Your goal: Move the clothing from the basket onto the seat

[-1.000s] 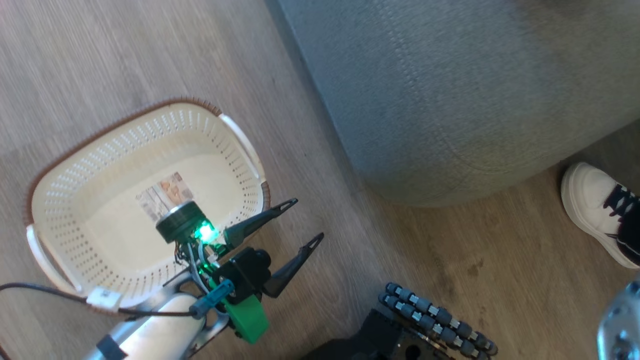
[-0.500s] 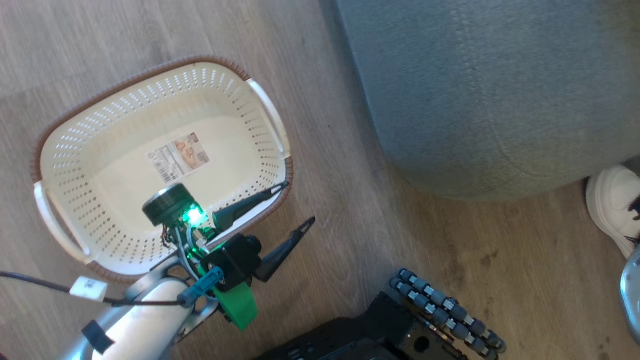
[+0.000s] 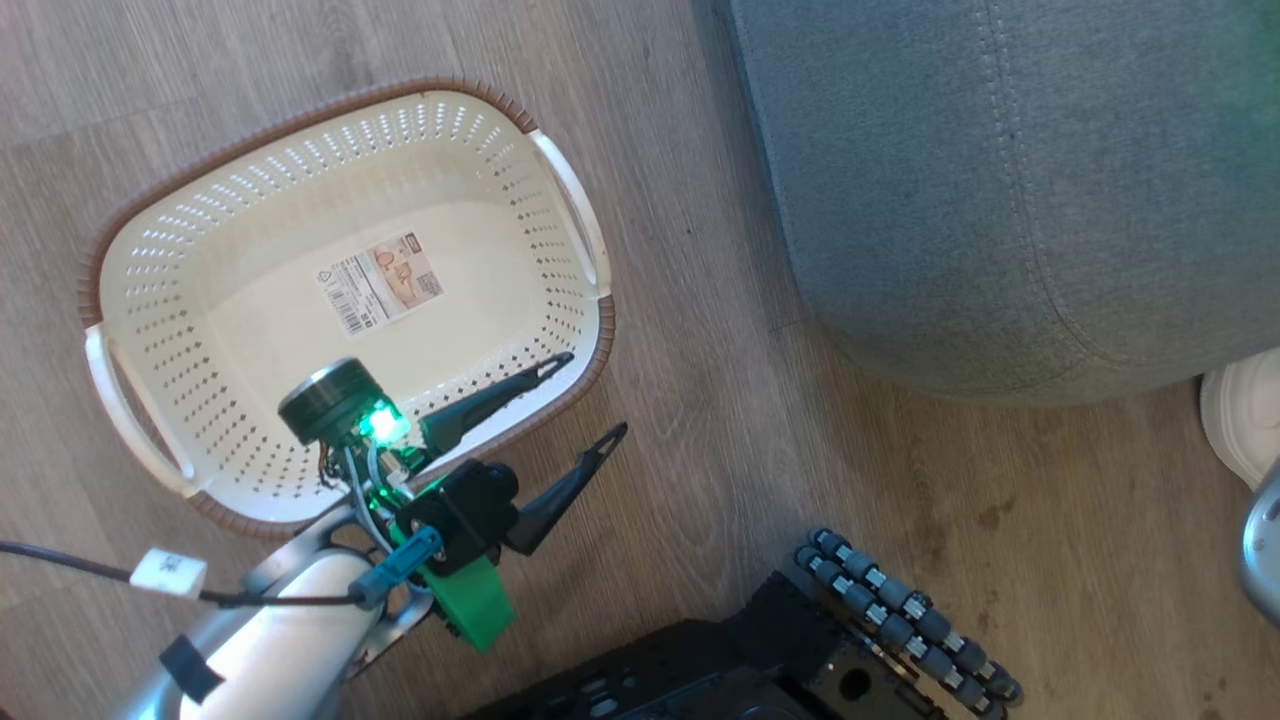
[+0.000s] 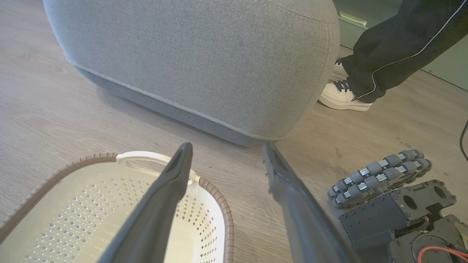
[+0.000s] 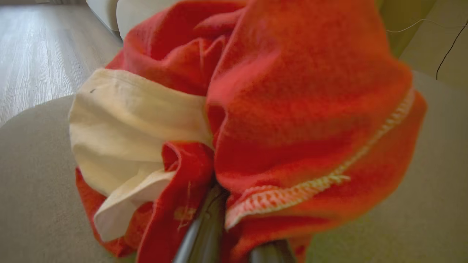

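Observation:
The cream perforated basket [image 3: 250, 420] stands on the wood floor with nothing in it but its label sticker [image 3: 380, 283]. My left gripper [image 3: 596, 394] hangs open over the basket's near right rim [image 4: 219, 204], holding nothing. The grey seat [image 3: 1000, 180] lies to the right of the basket, and its rounded side [image 4: 204, 62] faces the left wrist camera. In the right wrist view my right gripper [image 5: 234, 244] is shut on bunched red clothing [image 5: 292, 109] with a white panel [image 5: 135, 124]. The bundle hangs just over a pale cushion surface [image 5: 33, 171].
A person stands by the seat's far corner: a white shoe [image 3: 1240, 420] and a dark trouser leg [image 4: 395, 47]. My dark base with its roller wheels [image 3: 900, 620] sits at the bottom. A black cable [image 3: 70, 565] trails off the left forearm.
The whole head picture has shifted, so the camera moved. The left gripper stays open; its upper finger now lies over the basket's rim instead of beside it.

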Tool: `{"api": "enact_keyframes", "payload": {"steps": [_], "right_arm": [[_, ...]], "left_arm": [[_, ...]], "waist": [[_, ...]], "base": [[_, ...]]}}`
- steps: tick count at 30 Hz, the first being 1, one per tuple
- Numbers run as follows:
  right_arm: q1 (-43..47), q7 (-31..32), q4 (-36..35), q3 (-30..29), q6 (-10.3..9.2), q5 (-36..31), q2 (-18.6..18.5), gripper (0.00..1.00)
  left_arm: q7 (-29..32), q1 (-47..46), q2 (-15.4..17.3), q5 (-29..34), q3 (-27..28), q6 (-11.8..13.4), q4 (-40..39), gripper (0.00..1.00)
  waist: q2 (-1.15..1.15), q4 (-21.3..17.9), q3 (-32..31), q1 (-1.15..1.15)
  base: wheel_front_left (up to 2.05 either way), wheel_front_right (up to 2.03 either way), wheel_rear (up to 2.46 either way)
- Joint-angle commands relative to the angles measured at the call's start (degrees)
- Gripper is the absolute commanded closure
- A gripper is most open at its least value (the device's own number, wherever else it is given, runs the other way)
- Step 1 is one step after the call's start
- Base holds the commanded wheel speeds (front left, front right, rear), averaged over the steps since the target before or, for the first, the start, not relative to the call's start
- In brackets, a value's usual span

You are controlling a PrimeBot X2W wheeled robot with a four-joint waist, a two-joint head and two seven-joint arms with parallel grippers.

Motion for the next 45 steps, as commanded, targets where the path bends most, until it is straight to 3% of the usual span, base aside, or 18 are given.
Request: {"api": "enact_keyframes", "payload": {"steps": [1, 6, 14, 15, 16, 17, 26, 38, 41, 45], "right_arm": [[-1.29, -0.31, 0.09, 0.24, -0.01, -0.95, -1.18, 1.0], [-3.32, -0.32, 5.09, -1.05, -0.01, -2.41, -1.75, 1.0], [-4.39, -0.34, 6.0, -1.75, -0.01, -3.52, -1.76, 1.0], [-4.49, -0.34, 6.0, -1.86, -0.01, -3.52, -1.71, 0.94], [-4.6, -0.34, 5.87, -1.91, -0.01, -3.5, -1.65, 0.6], [-4.69, -0.34, 5.51, -1.74, -0.01, -3.34, -1.52, 0.0], [-2.1, -0.34, 3.21, 0.53, -0.01, -2.97, -1.5, 0.0], [4.38, -0.34, 0.0, 9.41, -0.01, 2.22, -3.53, 0.0], [6.29, -0.35, -3.79, 12.21, -0.01, 5.43, -3.54, 0.0], [10.92, -0.35, -13.83, 18.41, -0.01, 12.25, -3.42, 0.0]], "left_arm": [[-0.28, -0.62, 0.25, 0.1, 1.86, -0.07, -2.02, 0.0], [-0.28, -0.78, 0.04, 0.22, 1.83, -0.07, -2.04, 0.0], [-0.28, -1.18, -0.41, -0.32, 2.02, -0.07, -1.95, 0.0], [-0.28, -1.18, -0.47, -0.34, 2.07, -0.07, -1.85, 0.0], [-0.28, -1.16, -0.56, -0.33, 2.13, -0.07, -1.74, 0.0], [-0.28, -1.14, -0.87, -0.25, 2.11, -0.07, -1.53, 0.0], [-0.28, -0.49, -3.39, -0.19, 1.27, -0.07, -0.34, 0.0], [-0.28, 2.47, -8.55, -0.49, 2.37, -0.07, 1.58, 0.0], [-0.28, 3.31, -10.06, -0.45, 3.42, -0.07, 1.86, 0.0], [-0.28, 4.59, -12.28, -0.73, 5.53, -0.06, 2.15, 0.0]], "waist": [[0.0, 0.0, 0.23, 0.0], [0.0, 0.24, 0.69, 0.0], [0.0, 0.41, 0.11, 0.0], [0.0, 0.33, -0.11, 0.0], [0.0, 0.23, -0.37, 0.0], [0.0, 0.04, -1.03, 0.0], [0.0, -0.8, -6.47, 0.0], [0.0, -0.61, -16.81, 0.0], [0.0, 0.04, -19.42, 0.0], [0.0, 1.41, -22.53, 0.0]], "base": [[0.0, 0.0, 0.0], [0.0, 0.0, 0.0], [0.0, 0.0, 0.0], [0.0, 0.0, 0.0], [0.0, 0.0, 0.0], [0.0, 0.0, 0.0], [0.0, 0.0, 0.0], [0.0, 0.0, 0.0], [0.0, 0.0, 0.0], [0.0, 0.0, 0.0]]}}
